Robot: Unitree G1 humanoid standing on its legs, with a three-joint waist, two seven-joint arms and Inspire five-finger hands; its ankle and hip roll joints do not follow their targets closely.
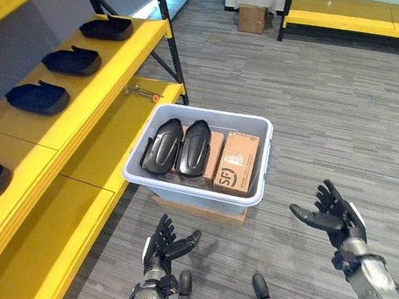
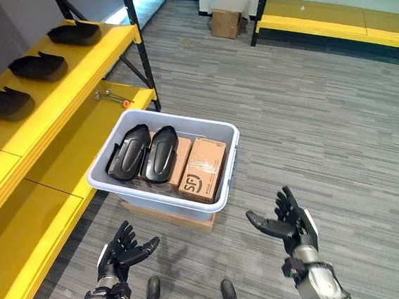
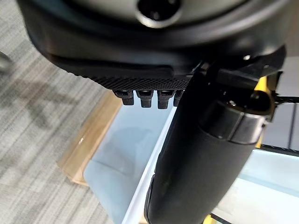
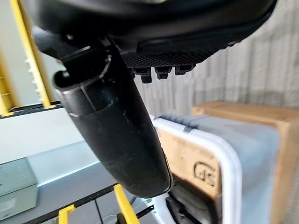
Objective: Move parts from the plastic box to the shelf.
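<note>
- Two black parts (image 1: pixel 178 146) lie side by side in the grey plastic box (image 1: pixel 257 195), beside the yellow shelf (image 1: pixel 95 96).
- Left robot hand (image 1: pixel 165 247) and right robot hand (image 1: pixel 333 216) hover before the box, fingers spread, empty.

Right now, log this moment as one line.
left hand open, empty | right hand open, empty | two black parts in plastic box | shelf holds others
</note>
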